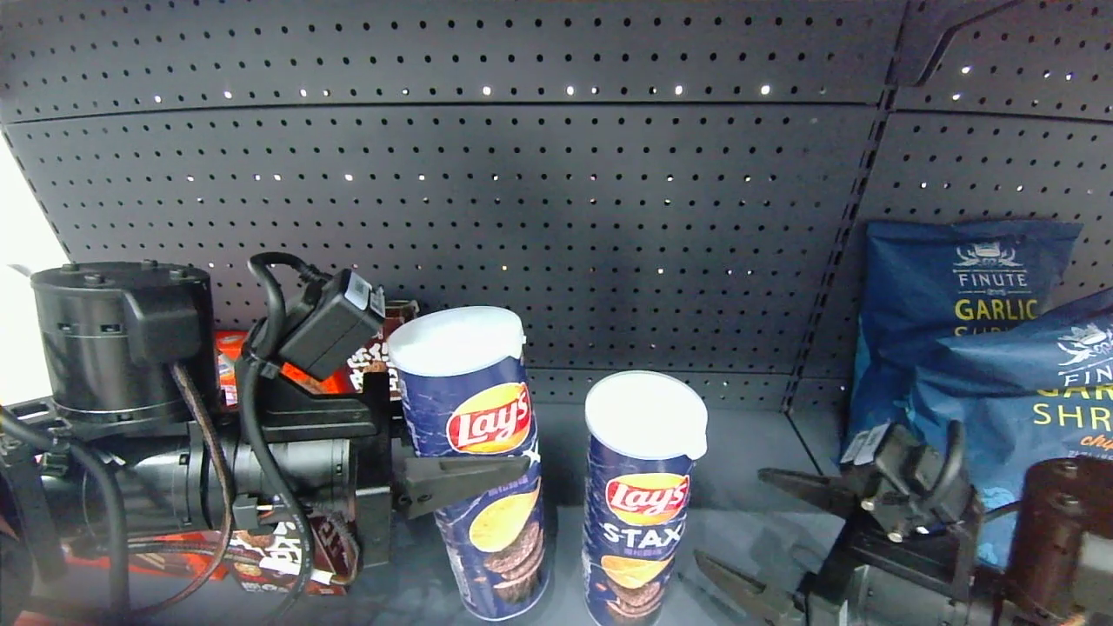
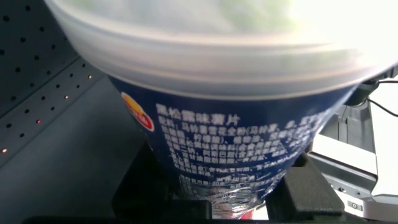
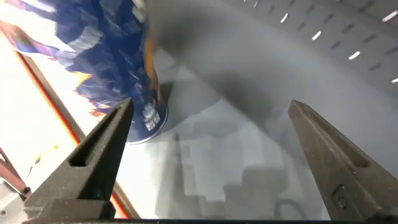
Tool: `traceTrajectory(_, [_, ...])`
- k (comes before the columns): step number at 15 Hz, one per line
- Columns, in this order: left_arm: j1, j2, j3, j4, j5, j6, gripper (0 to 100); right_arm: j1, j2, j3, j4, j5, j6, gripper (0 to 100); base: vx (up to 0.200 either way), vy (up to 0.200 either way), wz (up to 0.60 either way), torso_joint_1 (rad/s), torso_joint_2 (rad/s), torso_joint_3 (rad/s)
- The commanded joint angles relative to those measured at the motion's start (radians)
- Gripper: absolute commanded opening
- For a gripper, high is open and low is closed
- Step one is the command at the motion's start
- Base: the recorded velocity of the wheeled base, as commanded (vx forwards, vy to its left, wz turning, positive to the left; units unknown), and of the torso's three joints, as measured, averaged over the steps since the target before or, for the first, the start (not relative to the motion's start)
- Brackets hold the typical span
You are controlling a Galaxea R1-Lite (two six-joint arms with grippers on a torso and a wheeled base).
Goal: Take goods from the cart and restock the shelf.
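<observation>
A dark grey perforated back panel (image 1: 556, 217) rises behind the shelf (image 1: 756, 452), whose board is a flat matte grey. Some of the holes glow as small white dots (light showing through them). A horizontal seam (image 1: 435, 106) crosses the panel high up. Toward the shelf's right end a slotted upright (image 1: 839, 261) divides the backing. Past the shelf's left end sits a glaring white patch (image 1: 13, 278).

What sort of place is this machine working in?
Most likely a shop aisle, or a mock one: dark perforated metal shelf back, a tall blue white-lidded crisp tube in the left pincer, a second tube beside it, and blue snack bags.
</observation>
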Motion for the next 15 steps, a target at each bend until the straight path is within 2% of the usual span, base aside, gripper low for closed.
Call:
traceTrajectory(1, [0.003, 0.000, -0.005, -0.001, 0.000, 0.000, 0, -0.008, -0.192, 0.042, 0.009, -0.041, -0.021, 100, 0.000, 0.000, 0.00, 0.000, 0.00, 0.000])
traceTrajectory(2, [0.003, 0.000, -0.005, -0.001, 0.000, 0.000, 0, -0.008, -0.192, 0.042, 0.009, -0.041, -0.021, 100, 0.000, 0.000, 0.00, 0.000, 0.00, 0.000])
traceTrajectory(3, [0.003, 0.000, -0.006, -0.002, 0.001, 0.000, 0, -0.081, -0.289, 0.080, 0.026, -0.073, -0.021, 100, 0.000, 0.000, 0.00, 0.000, 0.00, 0.000])
traceTrajectory(5, [0.005, -0.002, -0.008, -0.002, 0.003, -0.002, 0, -0.202, -0.370, 0.116, 0.027, -0.070, -0.026, 100, 0.000, 0.000, 0.00, 0.000, 0.00, 0.000])
traceTrajectory(8, [0.006, -0.007, -0.023, -0.002, 0.017, -0.002, 0, -0.472, -0.537, 0.203, 0.027, -0.033, -0.072, 100, 0.000, 0.000, 0.00, 0.000, 0.00, 0.000])
traceTrajectory(9, [0.005, -0.005, -0.032, -0.002, 0.021, -0.002, 0, -0.604, -0.605, 0.254, 0.029, -0.016, -0.074, 100, 0.000, 0.000, 0.00, 0.000, 0.00, 0.000])
traceTrajectory(10, [0.005, -0.005, -0.038, -0.001, 0.024, -0.002, 0, -0.721, -0.686, 0.263, 0.086, -0.014, -0.055, 100, 0.000, 0.000, 0.00, 0.000, 0.00, 0.000])
traceTrajectory(11, [0.005, -0.005, -0.038, -0.002, 0.028, -0.002, 0, -0.762, -0.729, 0.263, 0.130, -0.016, -0.038, 100, 0.000, 0.000, 0.00, 0.000, 0.00, 0.000])
traceTrajectory(12, [0.005, -0.005, -0.037, -0.001, 0.028, -0.002, 0, -0.798, -0.824, 0.263, 0.216, -0.021, -0.005, 100, 0.000, 0.000, 0.00, 0.000, 0.00, 0.000])
traceTrajectory(13, [0.005, -0.007, -0.034, -0.001, 0.028, -0.002, 0, -0.817, -1.031, 0.263, 0.446, -0.031, 0.005, 100, 0.000, 0.000, 0.00, 0.000, 0.00, 0.000])
traceTrajectory(15, [0.005, -0.013, -0.035, -0.001, 0.035, -0.002, 0, -0.827, -1.343, 0.263, 0.776, -0.036, 0.005, 100, 0.000, 0.000, 0.00, 0.000, 0.00, 0.000])
